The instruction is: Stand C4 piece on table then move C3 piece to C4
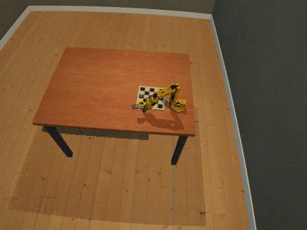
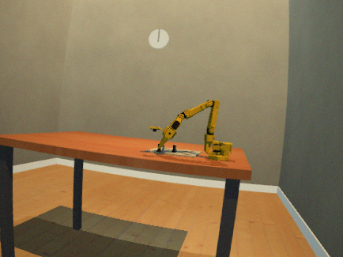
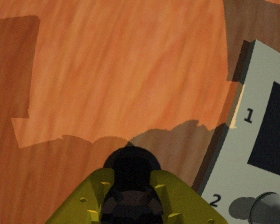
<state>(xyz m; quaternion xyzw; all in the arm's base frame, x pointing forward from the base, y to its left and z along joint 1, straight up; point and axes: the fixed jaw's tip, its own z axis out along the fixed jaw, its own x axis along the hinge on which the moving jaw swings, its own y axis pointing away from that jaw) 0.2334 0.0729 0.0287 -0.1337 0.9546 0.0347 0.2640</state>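
Note:
My gripper (image 3: 131,203) is shut on a black chess piece (image 3: 131,191) and holds it over the bare table top, just off the board's edge. The small checkered board (image 1: 148,97) lies on the table beside the arm's base (image 1: 177,105); in the wrist view its grey rim (image 3: 250,153) with the numbers 1 and 2 shows at the right. A grey piece (image 3: 263,211) stands on the board near the 2 mark, partly cut off by the frame. In the exterior view the gripper (image 2: 160,149) is low at the board's near end, and a dark piece (image 2: 174,146) stands on the board beside it.
The arm's base (image 2: 218,149) sits at the table's right end, close to the right edge. The table's front edge is a short way from the gripper in the top view (image 1: 144,108).

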